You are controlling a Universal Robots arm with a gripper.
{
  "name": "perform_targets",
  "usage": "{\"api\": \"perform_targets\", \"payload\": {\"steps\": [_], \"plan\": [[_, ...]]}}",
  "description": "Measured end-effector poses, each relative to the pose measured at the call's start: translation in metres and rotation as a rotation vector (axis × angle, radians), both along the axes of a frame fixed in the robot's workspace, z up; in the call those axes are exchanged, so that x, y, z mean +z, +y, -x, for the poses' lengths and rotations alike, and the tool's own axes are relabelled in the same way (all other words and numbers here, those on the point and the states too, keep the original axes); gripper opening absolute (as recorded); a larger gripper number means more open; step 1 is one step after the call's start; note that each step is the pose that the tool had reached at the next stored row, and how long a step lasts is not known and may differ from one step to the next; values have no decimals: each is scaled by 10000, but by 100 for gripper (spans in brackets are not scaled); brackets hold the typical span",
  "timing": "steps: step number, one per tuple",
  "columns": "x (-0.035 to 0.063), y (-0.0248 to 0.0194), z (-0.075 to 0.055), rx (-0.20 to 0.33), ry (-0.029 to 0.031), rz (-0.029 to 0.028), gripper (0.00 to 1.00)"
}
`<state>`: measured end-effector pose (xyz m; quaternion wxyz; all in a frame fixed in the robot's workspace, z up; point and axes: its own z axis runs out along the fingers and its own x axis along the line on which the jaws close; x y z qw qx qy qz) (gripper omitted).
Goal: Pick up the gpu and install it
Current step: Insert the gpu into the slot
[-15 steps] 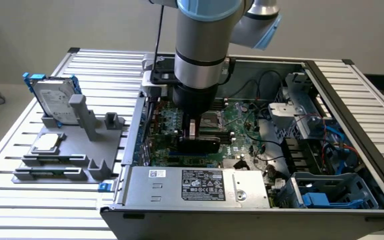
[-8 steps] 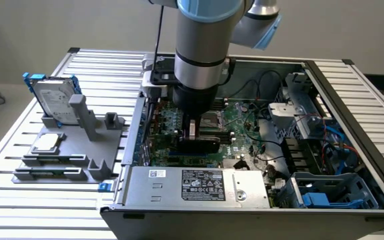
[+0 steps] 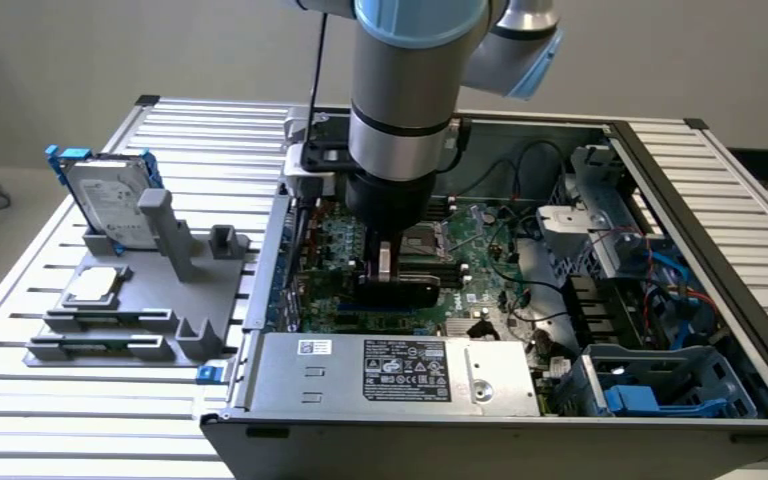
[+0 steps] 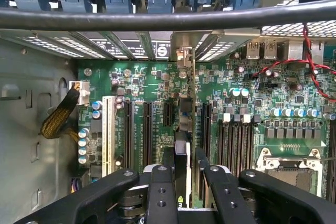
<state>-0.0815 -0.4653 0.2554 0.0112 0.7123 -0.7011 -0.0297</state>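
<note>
Wrist view: gpu (image 4: 182, 150) clamped edge-on inside the gripper (image 4: 185, 162).

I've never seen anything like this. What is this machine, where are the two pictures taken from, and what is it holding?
It is a robot arm with a gripper, a two-fingered clamp, at its tip. One picture comes from a camera standing off the arm. The other comes from a camera on the arm's wrist, looking past the gripper. An open computer case lies on a slatted metal table. The arm reaches into it, and the gripper is shut on the gpu, a graphics card, held on edge over the slots of the green motherboard. Whether it is seated yet, I cannot tell. On the exterior view's left, a grey holder carries a hard drive and a processor chip.
</note>
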Motion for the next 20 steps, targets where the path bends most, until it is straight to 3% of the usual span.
{"api": "perform_targets", "payload": {"steps": [2, 6, 11, 15, 18, 20], "plan": [[7, -1, -1, 0, -2, -18, 28], [73, 0, -3, 0, -2, -41, 46], [262, 0, -2, 0, 2, -42, 46], [340, 0, -3, 1, 2, -51, 46], [340, 0, -3, 0, 3, -54, 38], [340, 0, -3, 1, 3, -53, 26]]}}
